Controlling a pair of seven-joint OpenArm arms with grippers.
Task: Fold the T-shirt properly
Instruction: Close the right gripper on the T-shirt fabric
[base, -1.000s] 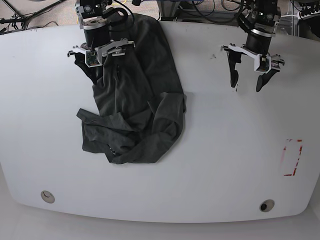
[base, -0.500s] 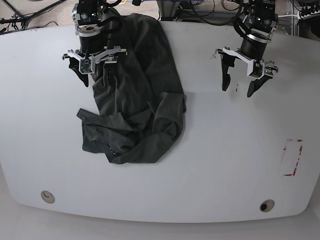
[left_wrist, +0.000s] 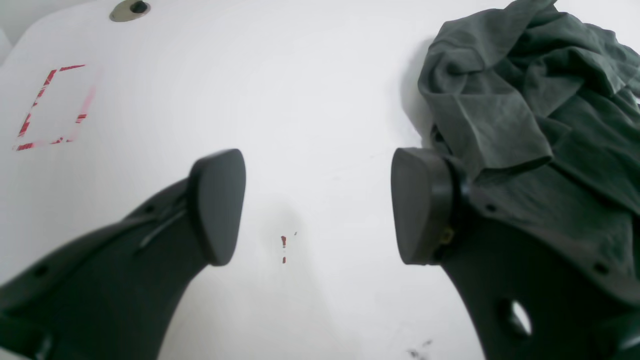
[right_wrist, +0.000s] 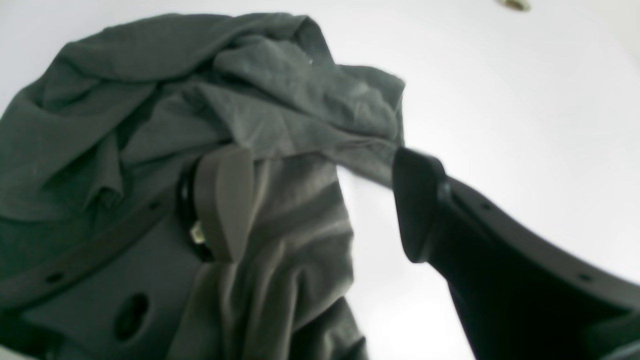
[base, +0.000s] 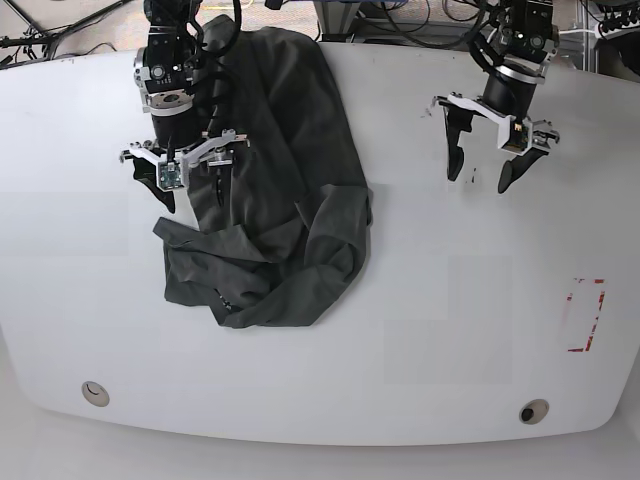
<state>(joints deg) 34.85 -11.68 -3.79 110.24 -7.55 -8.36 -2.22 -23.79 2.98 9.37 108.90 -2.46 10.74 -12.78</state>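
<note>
The dark grey T-shirt (base: 290, 200) lies crumpled on the left half of the white table (base: 450, 300), running from the far edge down to a bunched heap. My right gripper (base: 192, 188) hovers open over the shirt's left edge. In the right wrist view its fingers (right_wrist: 220, 205) hover above the edge of the T-shirt (right_wrist: 200, 100), with bare table showing in the gap of the right gripper (right_wrist: 317, 210). My left gripper (base: 480, 170) stands open above bare table at the far right. In the left wrist view the left gripper (left_wrist: 317, 205) holds nothing, and the T-shirt (left_wrist: 525, 75) lies beyond it.
A red tape rectangle (base: 585, 315) marks the table's right side, and the rectangle (left_wrist: 50, 107) also shows in the left wrist view. Round holes (base: 95, 393) (base: 533, 411) sit near the front edge. Small red specks (left_wrist: 283, 247) lie under the left gripper. Cables run behind the far edge.
My right gripper has moved from the far edge toward the front along the shirt's left side, its jaws a little wider. The left gripper shifted slightly left.
</note>
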